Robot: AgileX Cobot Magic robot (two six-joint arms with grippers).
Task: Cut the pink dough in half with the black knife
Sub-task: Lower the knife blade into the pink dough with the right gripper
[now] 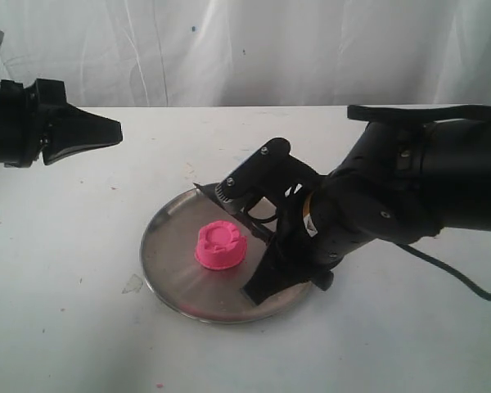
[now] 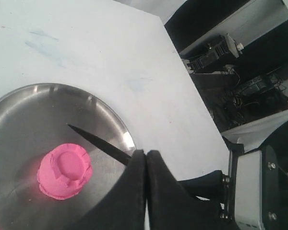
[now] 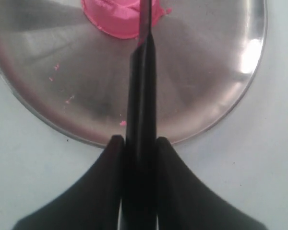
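The pink dough (image 1: 220, 246) sits in one round, ridged-top piece near the middle of a steel plate (image 1: 168, 246). My right gripper (image 1: 272, 242) is shut on the handle of the black knife (image 1: 209, 194). The blade points toward the plate's far rim, just behind the dough. In the right wrist view the gripper (image 3: 138, 139) clamps the knife (image 3: 143, 86), and its blade lines up over the dough (image 3: 115, 19). In the left wrist view the knife (image 2: 96, 141) runs beside the dough (image 2: 65, 170), apart from it. My left gripper (image 1: 117, 128) hangs shut and empty at the upper left, fingertips (image 2: 139, 158) pressed together.
Small pink crumbs (image 3: 69, 99) lie on the plate (image 3: 206, 72). A black cable (image 1: 466, 286) trails from the right arm across the white table. A white curtain hangs behind. Dark equipment (image 2: 216, 52) stands beyond the table edge.
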